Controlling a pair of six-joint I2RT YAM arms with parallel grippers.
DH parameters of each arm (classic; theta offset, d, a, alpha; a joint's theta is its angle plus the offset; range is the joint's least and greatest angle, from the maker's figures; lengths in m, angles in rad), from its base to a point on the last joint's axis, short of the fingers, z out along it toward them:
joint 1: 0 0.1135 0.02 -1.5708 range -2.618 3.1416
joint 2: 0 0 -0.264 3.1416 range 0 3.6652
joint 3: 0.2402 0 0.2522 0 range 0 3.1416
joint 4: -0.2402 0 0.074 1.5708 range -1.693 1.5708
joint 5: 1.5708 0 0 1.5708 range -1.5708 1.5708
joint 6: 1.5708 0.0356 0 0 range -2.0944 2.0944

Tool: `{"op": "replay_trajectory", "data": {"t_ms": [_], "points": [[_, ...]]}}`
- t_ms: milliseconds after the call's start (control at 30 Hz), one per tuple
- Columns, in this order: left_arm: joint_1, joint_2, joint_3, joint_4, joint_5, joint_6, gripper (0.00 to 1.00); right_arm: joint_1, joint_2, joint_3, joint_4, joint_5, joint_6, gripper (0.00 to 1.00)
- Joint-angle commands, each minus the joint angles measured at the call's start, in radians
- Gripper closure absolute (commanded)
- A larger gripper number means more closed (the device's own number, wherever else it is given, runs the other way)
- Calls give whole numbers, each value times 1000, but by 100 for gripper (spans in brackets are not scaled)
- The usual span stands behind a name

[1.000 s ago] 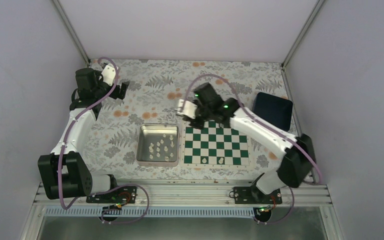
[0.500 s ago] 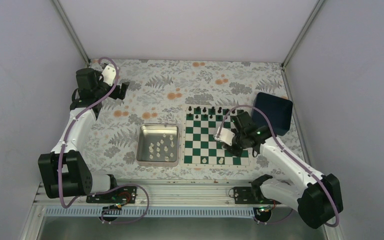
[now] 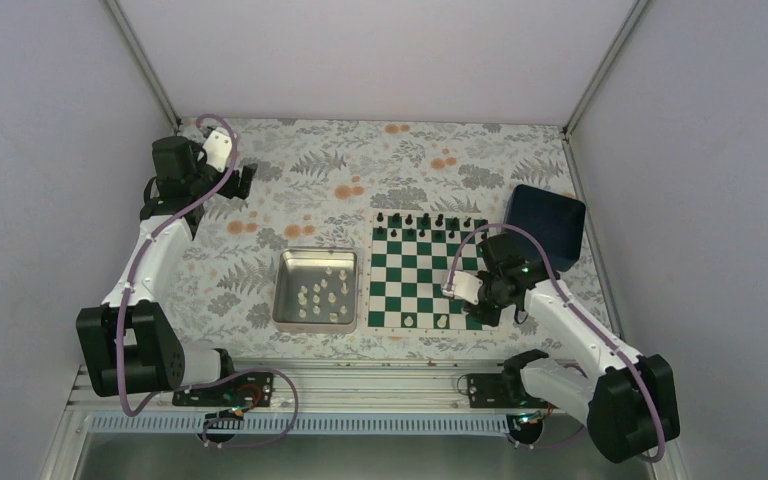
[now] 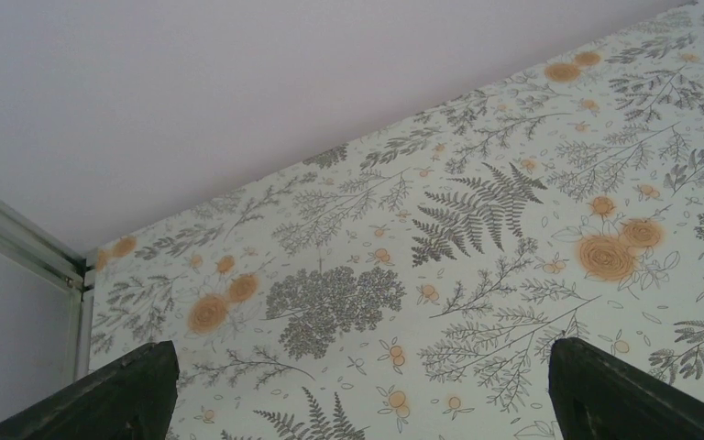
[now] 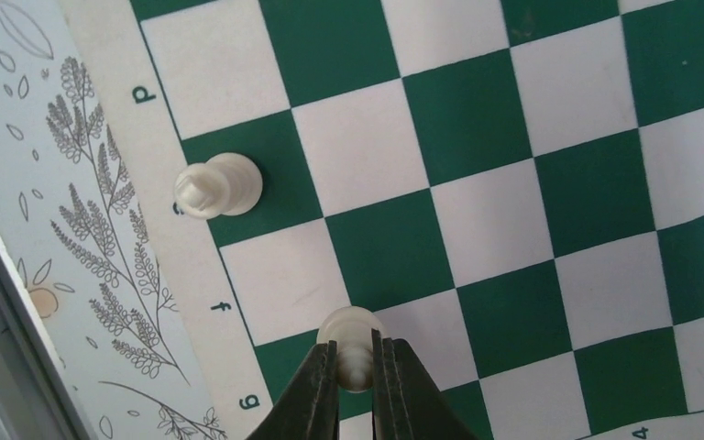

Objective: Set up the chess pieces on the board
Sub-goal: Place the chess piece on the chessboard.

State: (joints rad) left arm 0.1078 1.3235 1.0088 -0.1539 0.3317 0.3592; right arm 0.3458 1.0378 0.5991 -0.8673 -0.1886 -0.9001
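The tablecloth (image 3: 360, 170) is pale, printed with grey ferns and orange flowers. A square silver metal tray (image 3: 279, 290) sits on it left of centre, toward the near edge. A dark blue box (image 3: 547, 222) lies well apart on the right, close to the plain wall (image 3: 700, 200). An aluminium rail (image 3: 360, 385) runs along the near edge

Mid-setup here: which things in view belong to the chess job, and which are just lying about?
Job: board; right tool, shut on a white piece; white pieces in the metal tray; black pieces on the far row.
Lying about: dark blue box; left tool, open, off to the side.
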Motion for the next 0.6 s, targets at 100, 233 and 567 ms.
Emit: {"op": "replay_trajectory", "data": {"t_ms": [100, 233, 567], "points": [[4, 10, 15, -2, -20, 15, 0, -8, 33, 7, -51, -68, -103, 96], [4, 11, 15, -3, -27, 16, 0, -8, 61, 10, -63, -90, -130, 96], [4, 16, 16, -1, -37, 20, 0, -7, 115, 14, -33, -145, -122, 96]]}}
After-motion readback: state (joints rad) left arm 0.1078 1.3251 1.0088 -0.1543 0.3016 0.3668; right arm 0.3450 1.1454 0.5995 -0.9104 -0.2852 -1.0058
